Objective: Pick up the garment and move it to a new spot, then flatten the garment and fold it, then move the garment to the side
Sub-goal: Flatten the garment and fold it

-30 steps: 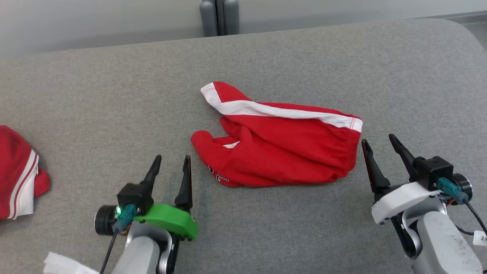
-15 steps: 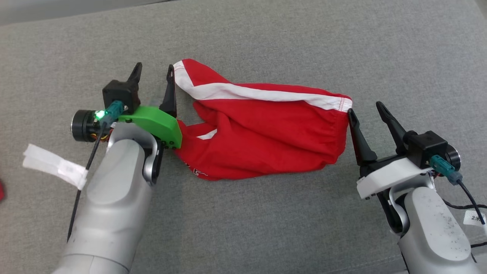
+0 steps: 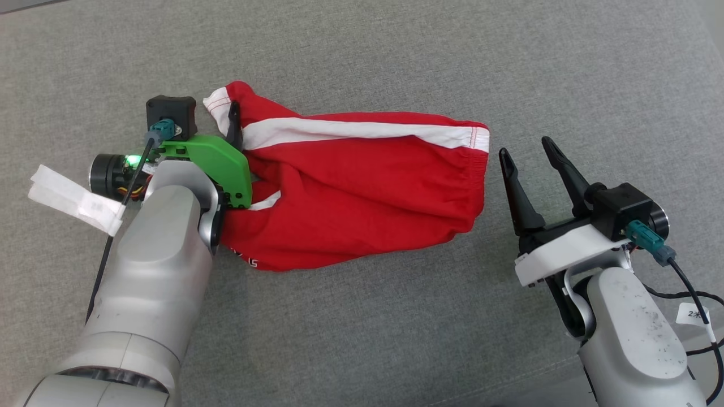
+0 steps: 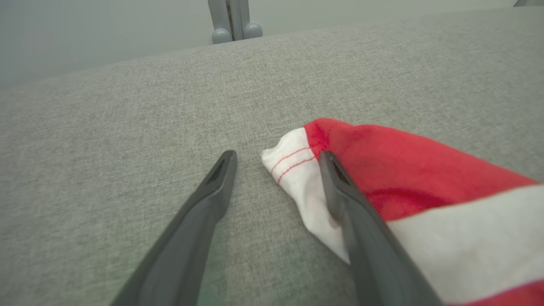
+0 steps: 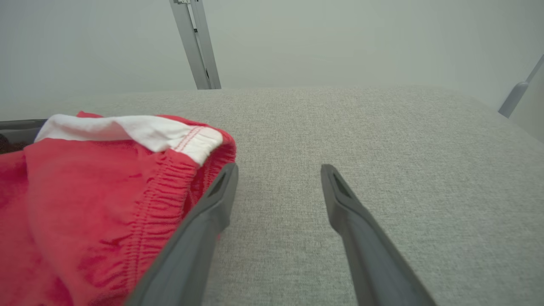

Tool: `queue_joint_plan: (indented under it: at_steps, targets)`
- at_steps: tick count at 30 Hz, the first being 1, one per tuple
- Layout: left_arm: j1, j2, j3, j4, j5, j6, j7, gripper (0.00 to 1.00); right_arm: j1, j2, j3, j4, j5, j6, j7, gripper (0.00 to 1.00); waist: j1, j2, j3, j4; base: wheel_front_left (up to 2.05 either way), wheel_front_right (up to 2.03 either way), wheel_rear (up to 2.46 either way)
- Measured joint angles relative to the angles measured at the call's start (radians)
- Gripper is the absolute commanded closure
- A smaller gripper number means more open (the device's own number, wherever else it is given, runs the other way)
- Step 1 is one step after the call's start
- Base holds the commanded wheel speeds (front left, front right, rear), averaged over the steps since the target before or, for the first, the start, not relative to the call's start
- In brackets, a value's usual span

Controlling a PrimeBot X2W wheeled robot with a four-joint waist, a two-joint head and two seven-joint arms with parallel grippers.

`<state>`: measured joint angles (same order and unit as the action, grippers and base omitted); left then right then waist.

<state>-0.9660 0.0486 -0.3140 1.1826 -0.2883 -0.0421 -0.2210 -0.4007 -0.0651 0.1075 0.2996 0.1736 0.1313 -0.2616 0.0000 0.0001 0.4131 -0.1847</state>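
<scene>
Resting on grey fabric counter (image 3: 396,339), red shorts (image 3: 362,192); left hand (image 4: 277,155) wide around white hem corner, right hand (image 3: 526,147) wide beside waistband; pale wall (image 5: 340,42) behind.

Grey fabric surface (image 3: 362,339), with a grey post (image 4: 229,17) and pale wall (image 4: 85,34) behind its far edge

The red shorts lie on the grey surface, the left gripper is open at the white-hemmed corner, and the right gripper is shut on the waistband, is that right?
Not quite. The right gripper is open beside the waistband, not shut on it: the right wrist view shows its fingers apart over bare grey surface. The rest stands.
</scene>
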Motion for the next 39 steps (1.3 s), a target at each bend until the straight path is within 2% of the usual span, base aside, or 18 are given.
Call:
queue_joint_plan:
  at_steps: [1,2,3,7,10,16,25,33,34,35,36,39]
  targets:
    - [-0.005,0.000,-0.002,0.013,0.000,0.003,-0.001,0.05,0.000,0.001,0.000,0.000,0.000,0.000,0.000,0.00,0.0000,0.0000,0.002,-0.003,0.00,0.00,0.00]
    - [-0.009,0.000,-0.006,0.021,0.000,0.002,-0.001,0.95,0.000,0.002,0.000,0.000,0.000,0.000,0.000,0.00,0.0001,0.0000,0.002,-0.004,0.00,0.00,0.00]
    - [-0.011,0.000,-0.009,0.027,-0.001,-0.003,-0.002,1.00,0.000,0.002,-0.001,0.000,0.000,0.000,0.000,0.00,0.0000,0.0000,0.001,-0.004,0.00,0.00,0.00]
    - [-0.012,-0.001,-0.016,0.036,-0.011,-0.012,-0.019,1.00,0.000,0.003,-0.007,0.003,-0.007,0.000,0.000,0.00,0.0000,0.0000,-0.006,0.002,0.00,0.00,0.00]
    - [-0.009,-0.001,-0.006,0.010,-0.029,-0.001,-0.036,1.00,0.001,0.002,-0.010,0.007,-0.008,0.000,0.000,0.00,0.0000,0.0000,-0.020,0.010,0.00,0.00,0.00]
    - [0.059,-0.001,0.040,-0.164,-0.061,0.016,-0.041,1.00,0.039,-0.002,-0.020,0.026,-0.009,0.000,0.000,0.00,0.0001,0.0000,-0.074,0.038,0.00,0.00,0.00]
    - [0.338,-0.001,0.101,-0.386,-0.089,0.048,-0.042,1.00,0.137,0.000,-0.027,0.063,-0.009,0.000,0.000,0.00,0.0000,0.0000,-0.211,0.099,0.00,0.00,0.00]
    - [0.605,0.000,0.113,-0.457,-0.170,0.105,-0.043,1.00,0.220,0.008,-0.034,0.075,-0.009,0.000,0.000,0.00,0.0000,0.0000,-0.331,0.151,0.00,0.00,0.00]
    - [0.633,0.000,0.112,-0.461,-0.186,0.114,-0.043,0.82,0.228,0.008,-0.033,0.075,-0.009,0.000,0.000,0.00,0.0000,0.0000,-0.344,0.157,0.00,0.00,0.00]
    - [0.658,-0.001,0.113,-0.467,-0.198,0.124,-0.043,0.17,0.235,0.009,-0.032,0.077,-0.009,0.000,0.000,0.00,0.0000,0.0000,-0.357,0.163,0.00,0.00,0.00]
    - [0.674,-0.001,0.116,-0.471,-0.198,0.131,-0.043,0.00,0.239,0.010,-0.031,0.077,-0.009,0.000,0.000,0.00,0.0000,0.0000,-0.365,0.168,0.00,0.00,0.00]
    - [0.721,-0.001,0.143,-0.511,-0.190,0.158,-0.043,0.00,0.247,0.011,-0.027,0.078,-0.009,0.000,0.000,0.00,0.0000,0.0000,-0.390,0.182,0.00,0.00,0.00]
